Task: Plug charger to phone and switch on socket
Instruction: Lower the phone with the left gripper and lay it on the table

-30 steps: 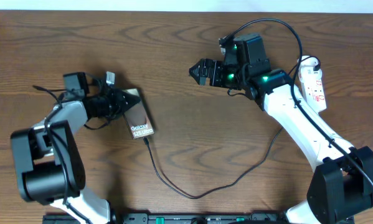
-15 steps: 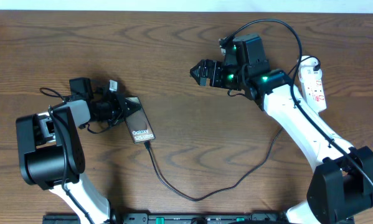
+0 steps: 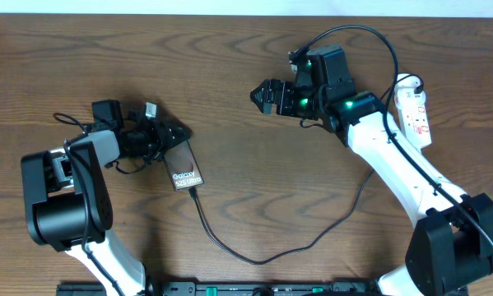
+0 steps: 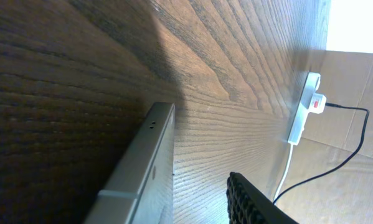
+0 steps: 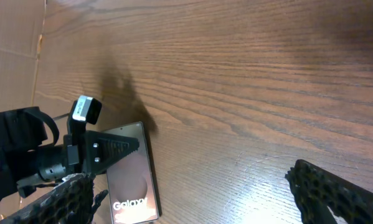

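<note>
left jaws part-spread at the phone [image 3: 186, 167] — any drag could yank the charger [image 3: 254, 260] out; right jaws wide, empty, well apart from the socket [image 3: 414, 111].

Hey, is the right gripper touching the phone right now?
Apart. The overhead view shows bare table between the right gripper and the phone.

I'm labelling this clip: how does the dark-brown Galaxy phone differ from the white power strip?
The dark-brown rectangular phone carries white lettering; the white elongated power strip carries red marks. The phone lies left of centre, the power strip at the right edge of the wooden table. Both rest on it.
</note>
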### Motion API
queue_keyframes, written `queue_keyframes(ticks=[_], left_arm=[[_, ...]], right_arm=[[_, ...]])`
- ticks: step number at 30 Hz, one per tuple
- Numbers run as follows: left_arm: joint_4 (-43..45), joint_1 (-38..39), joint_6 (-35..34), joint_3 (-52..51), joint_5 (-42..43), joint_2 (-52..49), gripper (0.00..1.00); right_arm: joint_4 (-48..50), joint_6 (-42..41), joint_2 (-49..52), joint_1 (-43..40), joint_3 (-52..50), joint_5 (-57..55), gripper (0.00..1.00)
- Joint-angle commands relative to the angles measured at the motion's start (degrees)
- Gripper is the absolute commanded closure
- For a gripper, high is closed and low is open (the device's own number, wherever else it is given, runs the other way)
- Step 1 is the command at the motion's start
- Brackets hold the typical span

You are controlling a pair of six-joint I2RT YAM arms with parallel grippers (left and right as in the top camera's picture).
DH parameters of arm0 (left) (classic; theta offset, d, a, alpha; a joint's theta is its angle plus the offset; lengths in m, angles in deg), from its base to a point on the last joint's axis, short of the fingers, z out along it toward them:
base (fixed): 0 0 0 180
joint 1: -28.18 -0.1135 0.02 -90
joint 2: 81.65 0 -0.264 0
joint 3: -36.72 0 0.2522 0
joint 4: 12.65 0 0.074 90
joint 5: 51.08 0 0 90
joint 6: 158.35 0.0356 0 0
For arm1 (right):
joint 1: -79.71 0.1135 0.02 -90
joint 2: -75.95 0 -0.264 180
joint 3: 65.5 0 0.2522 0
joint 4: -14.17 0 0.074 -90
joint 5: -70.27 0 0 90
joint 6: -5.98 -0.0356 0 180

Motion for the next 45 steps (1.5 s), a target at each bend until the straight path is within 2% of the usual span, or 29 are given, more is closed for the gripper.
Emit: queue_keyframes(ticks=[1,5,13,24,29,45], left_arm=[[-2.7,-0.1,0.3,-1.3,-13.0,-2.4,0.50],[-6.5,-0.1,-0.6,-1.3,-21.6,-2.4,0.37],[-10.8,-0.1,-1.0,-1.3,-32.5,-2.4,0.27],[-13.7,-0.1,-1.0,-1.3,-38.7,-2.4,0.27],[-15.4,-0.1,-2.5,-1.3,-44.4,-2.4,0.26],[-16.8,-0.1,-2.4,-1.3,-44.8,-2.4,0.27]], right_arm=[[-0.1,0.8,-1.0,0.3,1.2,-0.7,0.02],[-0.1,0.8,-1.0,0.3,1.2,-1.1,0.02],[-0.1,0.8,-1.0,0.3,1.2,-1.3,0.02],[-0.1,0.8,-1.0,0.3,1.2,-1.3,0.02],[-0.1,0.8,-1.0,0.4,1.2,-1.3,0.02],[-0.1,0.8,-1.0,0.4,1.2,-1.3,0.02]])
